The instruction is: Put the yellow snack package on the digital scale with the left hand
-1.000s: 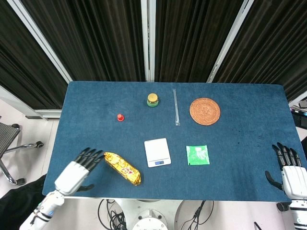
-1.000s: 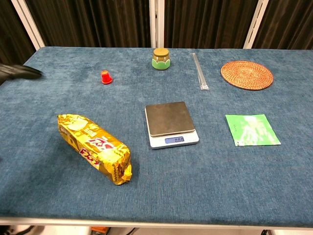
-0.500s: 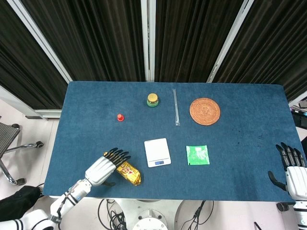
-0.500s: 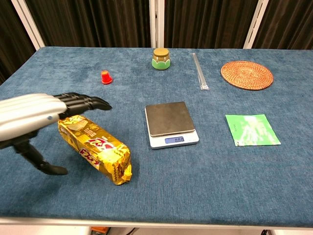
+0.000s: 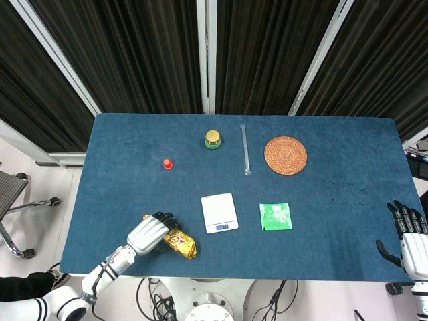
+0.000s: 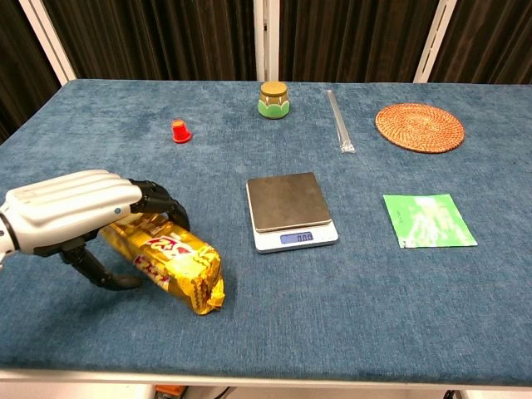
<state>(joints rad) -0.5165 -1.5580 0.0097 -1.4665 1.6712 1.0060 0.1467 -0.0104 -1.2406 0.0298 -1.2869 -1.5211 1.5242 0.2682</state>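
Observation:
The yellow snack package lies on the blue table near the front edge, left of the digital scale. My left hand covers the package's left end. Its fingers curl down over the far side and the thumb sits at the near side, so it grips the package, which still rests on the cloth. The scale's dark plate is bare. My right hand hangs at the table's far right edge with fingers spread, holding nothing; only the head view shows it.
A green packet lies right of the scale. Further back are a red cap, a small jar, a clear stick and a woven coaster.
My left hand moved right from the table's left side onto the package, then curled its fingers around it. The right hand drifted slightly down and right.

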